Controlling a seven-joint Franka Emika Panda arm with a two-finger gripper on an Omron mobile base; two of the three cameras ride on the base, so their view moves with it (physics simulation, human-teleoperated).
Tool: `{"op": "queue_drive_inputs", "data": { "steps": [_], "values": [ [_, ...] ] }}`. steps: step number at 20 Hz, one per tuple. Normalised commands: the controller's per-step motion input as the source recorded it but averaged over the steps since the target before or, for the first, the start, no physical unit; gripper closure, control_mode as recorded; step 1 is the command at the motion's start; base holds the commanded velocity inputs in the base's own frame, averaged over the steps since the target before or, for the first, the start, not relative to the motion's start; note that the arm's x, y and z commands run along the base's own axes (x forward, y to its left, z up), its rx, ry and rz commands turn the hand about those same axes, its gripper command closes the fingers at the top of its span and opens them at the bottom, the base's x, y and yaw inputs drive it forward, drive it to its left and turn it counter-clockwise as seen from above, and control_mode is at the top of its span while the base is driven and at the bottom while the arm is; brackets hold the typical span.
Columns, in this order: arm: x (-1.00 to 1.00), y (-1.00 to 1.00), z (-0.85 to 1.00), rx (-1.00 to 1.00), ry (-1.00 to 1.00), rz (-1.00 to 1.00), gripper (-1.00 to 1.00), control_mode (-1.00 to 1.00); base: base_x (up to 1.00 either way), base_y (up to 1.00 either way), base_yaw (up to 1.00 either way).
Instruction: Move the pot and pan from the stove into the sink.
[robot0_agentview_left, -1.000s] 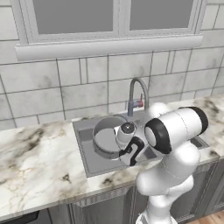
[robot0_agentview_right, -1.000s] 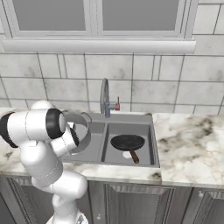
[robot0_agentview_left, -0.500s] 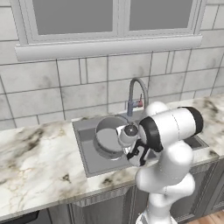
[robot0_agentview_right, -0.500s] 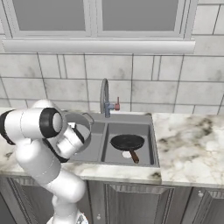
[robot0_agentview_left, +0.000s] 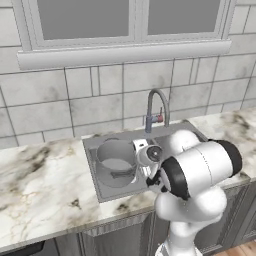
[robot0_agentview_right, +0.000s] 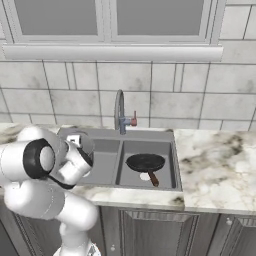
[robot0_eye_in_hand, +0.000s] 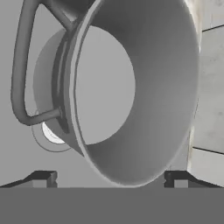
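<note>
The pot (robot0_agentview_left: 116, 162) stands in the sink's (robot0_agentview_left: 95, 145) left basin, the pan (robot0_agentview_right: 145, 163) in the right; the gripper (robot0_eye_in_hand: 109, 178) spreads wide around the pot's rim.

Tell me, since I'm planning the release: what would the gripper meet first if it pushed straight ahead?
Likely the pot, close ahead of the gripper, its rim between the spread fingertips; behind it lies the sink floor.

No text, label, brand, number or sign could be read anywhere; the pot (robot0_agentview_left: 116, 162), the pan (robot0_agentview_right: 145, 162) and the sink (robot0_agentview_right: 172, 157) bore no markings.
</note>
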Motion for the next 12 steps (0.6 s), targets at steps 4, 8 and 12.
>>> {"op": "queue_drive_inputs", "data": {
  "steps": [4,8,12],
  "values": [
    [0.0,0.08,1.0,0.0,0.13,0.0,-1.0,-1.0,0.0,0.0,0.0],
    [-0.08,0.02,1.0,0.0,0.11,0.0,-1.0,-1.0,0.0,0.0,0.0],
    [-0.21,0.02,1.0,0.0,0.19,0.0,-1.0,-1.0,0.0,0.0,0.0]
  ]
}}
